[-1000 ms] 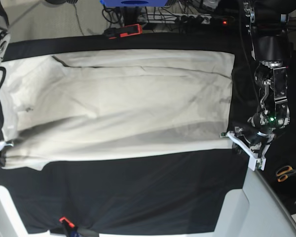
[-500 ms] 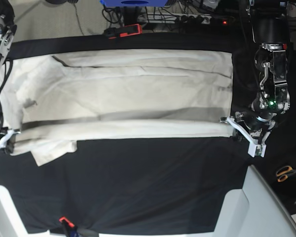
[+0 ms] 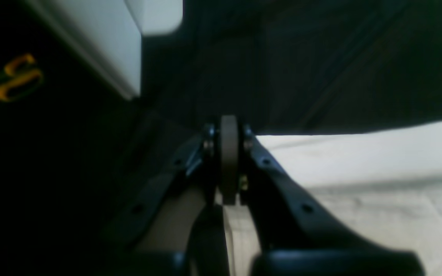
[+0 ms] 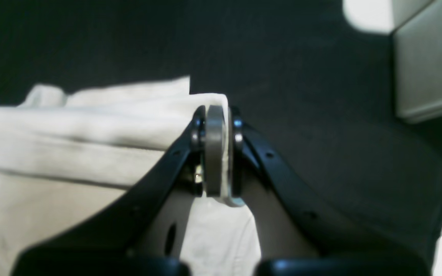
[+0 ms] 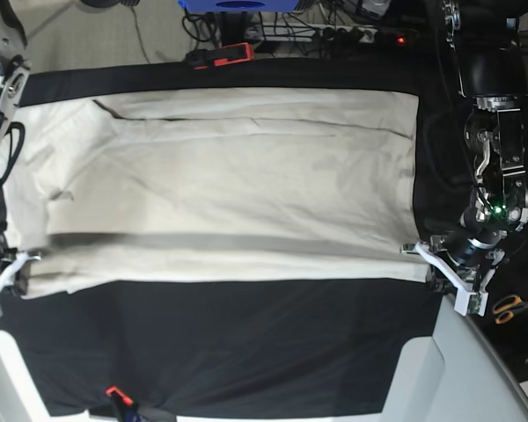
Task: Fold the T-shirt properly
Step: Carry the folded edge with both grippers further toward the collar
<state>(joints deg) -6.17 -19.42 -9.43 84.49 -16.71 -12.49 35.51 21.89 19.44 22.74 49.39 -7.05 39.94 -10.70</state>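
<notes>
The orange-handled scissors (image 3: 12,78) are blurred in the left wrist view and cut off at the base view's right edge.

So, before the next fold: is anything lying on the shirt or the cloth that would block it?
Nothing visible does. Both the left gripper and right gripper are shut on the T-shirt's near edge; the black cloth there is bare.

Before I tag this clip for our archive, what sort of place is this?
Probably a robotics lab bench: a T-shirt on a black table cloth, with a power strip, a blue bin and orange-handled scissors around it.
</notes>
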